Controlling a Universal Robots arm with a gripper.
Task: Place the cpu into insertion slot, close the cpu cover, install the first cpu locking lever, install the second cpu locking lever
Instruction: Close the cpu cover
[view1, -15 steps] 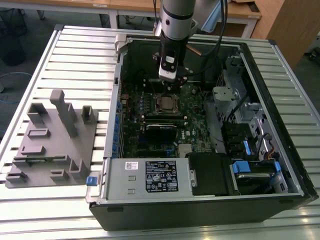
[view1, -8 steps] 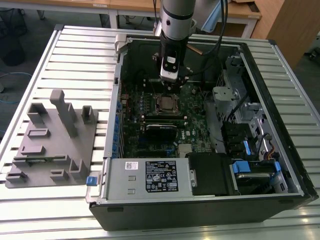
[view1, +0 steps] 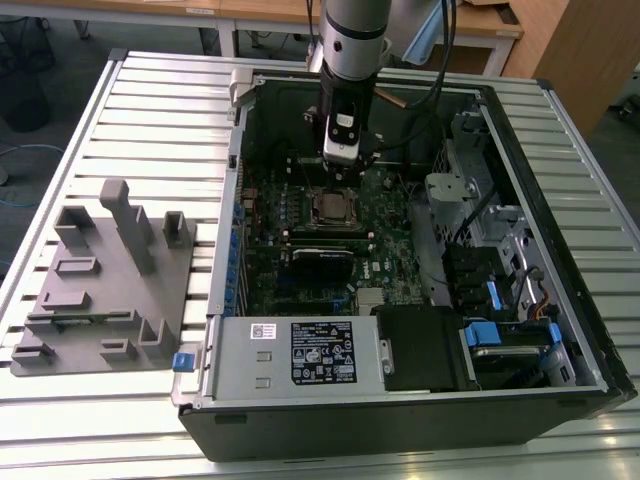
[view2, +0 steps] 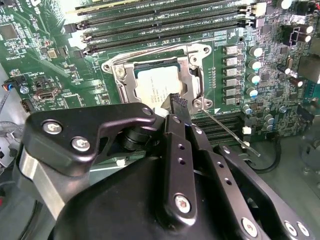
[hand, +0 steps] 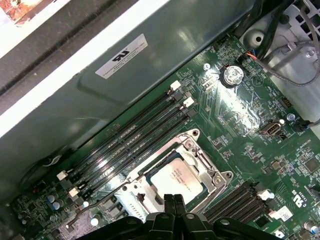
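Hovers with gripper (hand: 173, 200) clenched on nothing just above chip (hand: 175, 180), already seated in socket (view1: 315, 207) mid-board (view2: 45, 65) under lowered cover (hand: 210, 170), thin lever (view2: 227, 129) jutting free, latching apparently undone.

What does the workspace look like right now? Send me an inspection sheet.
Surface: slatted metal table carrying the open computer case.
Job's things: cpu sits in the insertion slot; cpu cover lies flat around it; one locking lever stands out away from the socket.
Clutter: grey fixture block beside the case.
Grippers: gripper at the cpu's edge, jaws together, holding nothing.
Cables: black cables along the arm.
Surroundings: wooden desks behind.
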